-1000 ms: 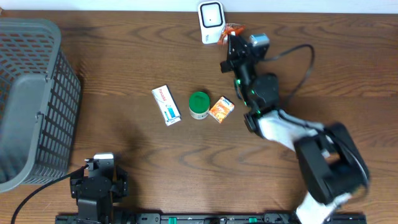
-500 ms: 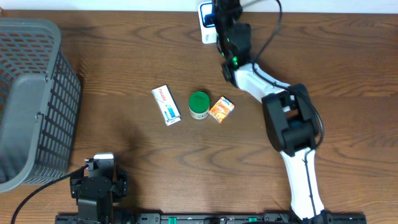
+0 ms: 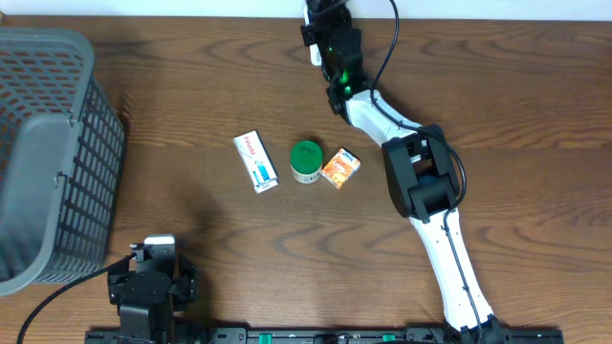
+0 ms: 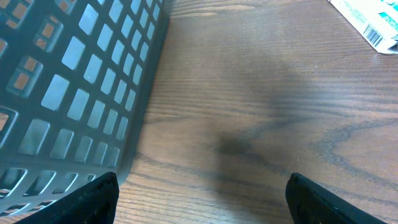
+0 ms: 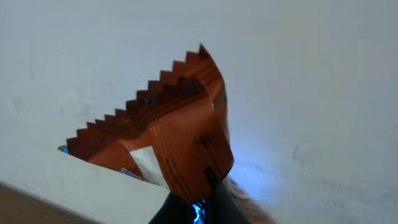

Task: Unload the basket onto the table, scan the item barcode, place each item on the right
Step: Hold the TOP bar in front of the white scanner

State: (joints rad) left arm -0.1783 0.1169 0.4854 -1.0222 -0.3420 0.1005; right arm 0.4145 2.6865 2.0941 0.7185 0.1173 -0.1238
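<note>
Orange packet (image 5: 168, 130) pinched by right fingers (image 5: 219, 205), arm (image 3: 382, 113) outstretched far, left fingers (image 4: 93, 196) spread.

- I see red lettering along the white box (image 3: 255, 161) from overhead. It possibly starts with "Pan", but it is too small for me to be sure.
- Its barcode (image 4: 375, 34) shows at my left wrist, and I cannot read the digits.
- The print on the small orange box (image 3: 339, 167) is blurred.
- The orange wrapper (image 5: 168, 137) has dark marks, none readable.

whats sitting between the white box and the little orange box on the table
A round green tub, nearer the orange box than the white box, seen in the overhead view.
</note>
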